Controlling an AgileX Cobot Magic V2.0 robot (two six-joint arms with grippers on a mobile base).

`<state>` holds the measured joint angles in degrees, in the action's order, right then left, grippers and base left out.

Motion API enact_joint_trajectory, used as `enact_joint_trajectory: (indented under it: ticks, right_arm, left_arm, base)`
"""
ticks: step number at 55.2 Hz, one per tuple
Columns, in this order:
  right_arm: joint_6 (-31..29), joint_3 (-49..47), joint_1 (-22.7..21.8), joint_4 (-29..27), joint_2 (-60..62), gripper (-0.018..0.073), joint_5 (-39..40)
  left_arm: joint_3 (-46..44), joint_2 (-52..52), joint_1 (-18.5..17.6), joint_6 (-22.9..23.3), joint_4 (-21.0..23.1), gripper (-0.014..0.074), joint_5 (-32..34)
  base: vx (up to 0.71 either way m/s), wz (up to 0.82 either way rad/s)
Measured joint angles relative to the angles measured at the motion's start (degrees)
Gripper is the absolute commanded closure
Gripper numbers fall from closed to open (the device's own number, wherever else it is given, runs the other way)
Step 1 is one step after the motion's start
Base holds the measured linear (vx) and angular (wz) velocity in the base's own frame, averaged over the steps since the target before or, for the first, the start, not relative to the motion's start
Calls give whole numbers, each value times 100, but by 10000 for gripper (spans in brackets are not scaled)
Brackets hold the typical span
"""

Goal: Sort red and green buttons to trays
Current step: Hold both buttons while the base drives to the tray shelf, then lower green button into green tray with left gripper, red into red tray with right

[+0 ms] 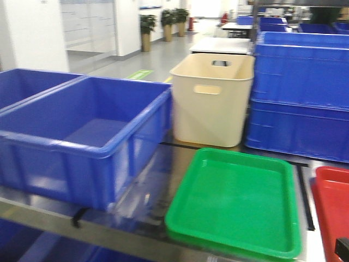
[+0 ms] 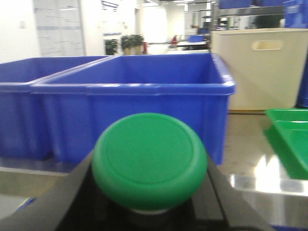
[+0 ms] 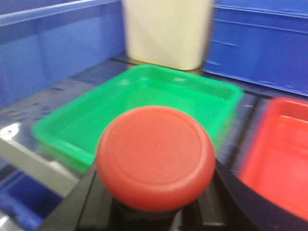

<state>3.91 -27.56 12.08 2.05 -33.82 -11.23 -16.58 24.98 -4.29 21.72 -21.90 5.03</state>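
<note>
In the left wrist view the green button (image 2: 150, 159) fills the foreground, its round cap facing the camera. My left gripper (image 2: 150, 219) is shut on its black body, with fingers (image 2: 72, 202) on both sides. In the right wrist view the red button (image 3: 155, 150) sits the same way in my right gripper (image 3: 155, 216), which is shut on its black body. The green tray (image 1: 234, 204) lies empty at front centre, also showing in the right wrist view (image 3: 144, 96) and the left wrist view (image 2: 288, 134). The red tray (image 1: 334, 213) lies to its right, also in the right wrist view (image 3: 281, 154).
Two deep blue crates (image 1: 82, 136) stand at the left of the steel table (image 1: 147, 185). A cream bin (image 1: 212, 98) with handle slots stands behind the green tray. Stacked blue crates (image 1: 302, 98) stand at the back right. A black part (image 1: 342, 248) shows at the bottom right corner.
</note>
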Motion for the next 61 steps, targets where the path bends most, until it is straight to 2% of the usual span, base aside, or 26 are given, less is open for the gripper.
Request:
enact_joint_trajectory:
  ticks: [26,61]
  right_arm:
    - [0,0,0,0,0,569,0]
    - [0,0,0,0,0,569,0]
  left_arm:
    - [0,0,0,0,0,596,0]
    - [0,0,0,0,0,596,0]
  base:
    - [11,-44]
    - [1,-5]
